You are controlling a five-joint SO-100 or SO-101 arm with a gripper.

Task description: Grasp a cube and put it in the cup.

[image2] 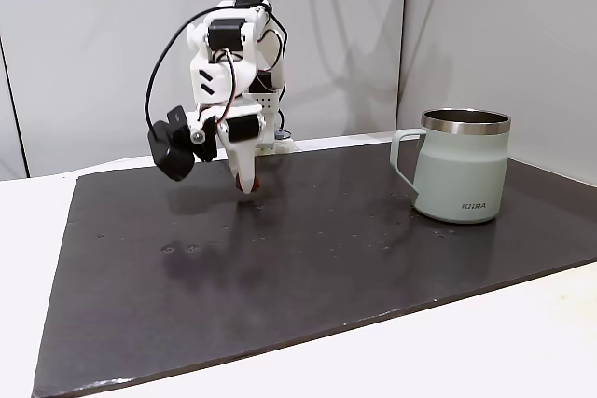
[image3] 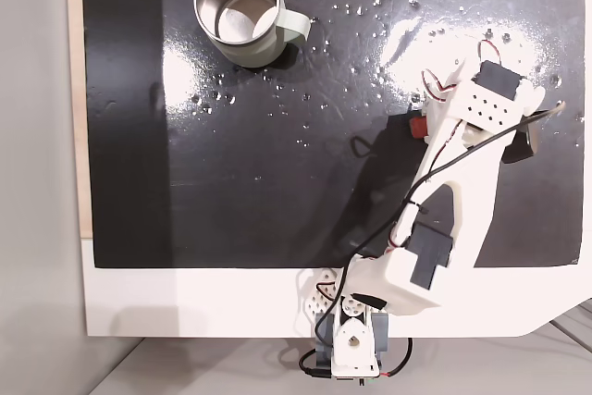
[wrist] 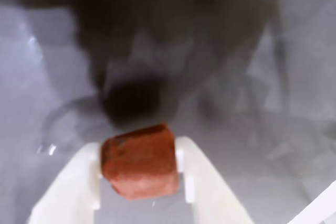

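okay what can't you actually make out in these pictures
- Cube: in the fixed view from above, mostly hidden under the arm.
- Mat below the gripper: wrist view, blurred and shadowed.
- Mug inside: side fixed view, hidden by its own wall.
- Mug lettering: too small to read.

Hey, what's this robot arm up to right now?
The arm's gripper is shut on a small reddish-brown cube, gripped between its white fingers and, as a fixed view shows, lifted a little above the dark mat. The pale green mug stands upright on the mat well off to the right in that view, apart from the arm. From above, the mug has no cube in it, so the cube has not been dropped in yet.
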